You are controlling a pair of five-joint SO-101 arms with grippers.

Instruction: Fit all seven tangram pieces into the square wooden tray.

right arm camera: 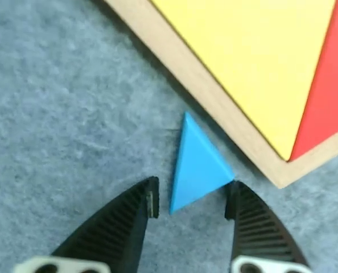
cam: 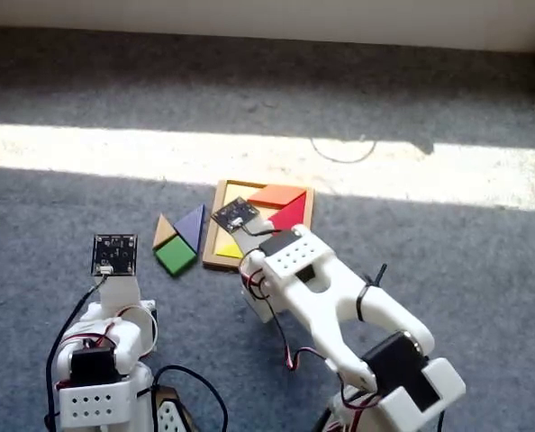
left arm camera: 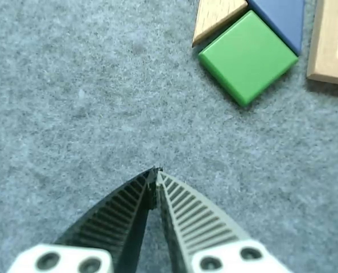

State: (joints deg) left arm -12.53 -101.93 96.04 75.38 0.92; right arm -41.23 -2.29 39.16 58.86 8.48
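Grey carpet point(cam: 87, 90), sunlit band point(cam: 114, 148) across; wooden tray point(cam: 211, 245) on it.

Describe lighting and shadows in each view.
High view: a bright sunlit band crosses the carpet at the far edge of the wooden tray, the rest shaded. Left wrist view: even light, shadow under the green square. Right wrist view: no glare on the blue triangle.

Floor: grey-blue short-pile carpet point(cam: 412, 81) across the whole view.
Light: a bright sun band point(cam: 114, 148) runs from 9 to 3 o'clock, with shaded carpet on either side.
Wall: a pale strip point(cam: 249, 13) along 12 o'clock.
Wire: a thin loop point(cam: 340, 161) lies in the sun band toward 1 o'clock.
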